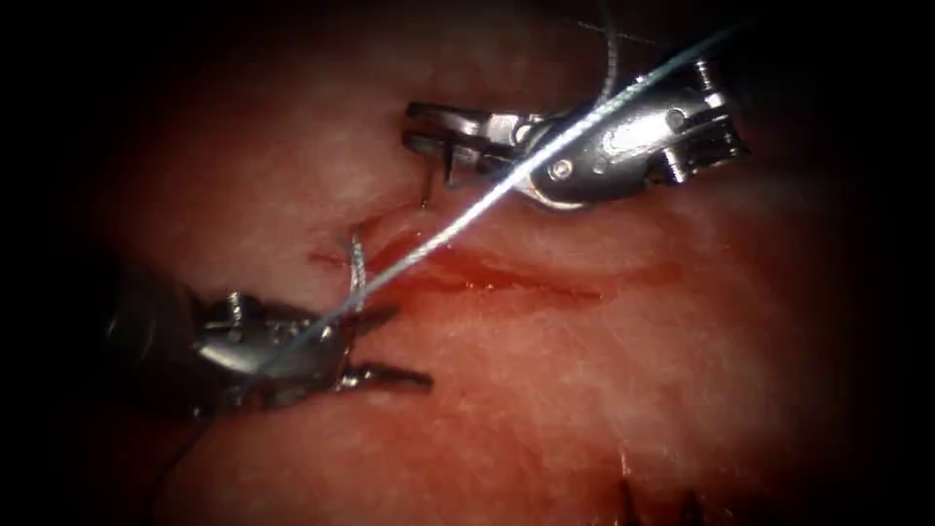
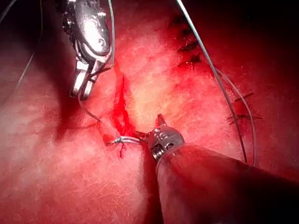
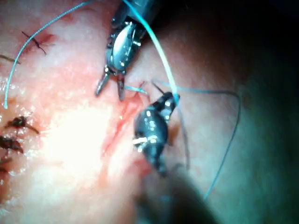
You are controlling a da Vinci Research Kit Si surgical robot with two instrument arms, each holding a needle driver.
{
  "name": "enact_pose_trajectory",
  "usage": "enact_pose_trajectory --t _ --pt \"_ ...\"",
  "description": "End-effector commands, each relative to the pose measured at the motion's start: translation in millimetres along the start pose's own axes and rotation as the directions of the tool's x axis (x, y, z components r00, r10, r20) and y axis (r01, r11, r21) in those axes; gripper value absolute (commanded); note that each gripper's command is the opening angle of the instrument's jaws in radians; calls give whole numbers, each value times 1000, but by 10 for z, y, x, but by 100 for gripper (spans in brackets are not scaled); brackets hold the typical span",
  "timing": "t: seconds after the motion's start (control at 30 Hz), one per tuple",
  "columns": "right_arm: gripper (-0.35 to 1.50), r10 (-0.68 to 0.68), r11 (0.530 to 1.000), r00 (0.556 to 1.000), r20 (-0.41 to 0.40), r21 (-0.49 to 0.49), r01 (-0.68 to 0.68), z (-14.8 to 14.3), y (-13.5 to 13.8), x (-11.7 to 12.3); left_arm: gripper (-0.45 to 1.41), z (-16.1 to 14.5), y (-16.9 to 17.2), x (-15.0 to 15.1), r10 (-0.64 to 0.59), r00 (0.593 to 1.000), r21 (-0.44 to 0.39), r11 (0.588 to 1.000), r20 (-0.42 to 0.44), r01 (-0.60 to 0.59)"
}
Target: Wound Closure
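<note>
Thread (image 1: pixel 458 219), thin and slippery, crossed our open left end effector (image 1: pixel 385 346); our right end effector (image 1: pixel 433 146) pinched the needle (image 1: pixel 427 190) near its end.

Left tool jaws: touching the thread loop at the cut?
Cannot tell. In the endoscope view the open left tool has its upper jaw tip by the thread at the cut, but no view shows contact or a gap plainly.
</note>
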Motion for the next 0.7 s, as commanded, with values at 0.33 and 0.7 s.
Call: enact_pose_trajectory --t 0.33,0.7 --pt "-35 256 966 966 21 14 -257 13 3 -11 41 4 8 -10 -1 1000 -4 1000 3 1" --pt "-35 449 890 890 80 50 -453 24 13 -23 41 4 8 -10 -1 1000 -4 1000 3 1"
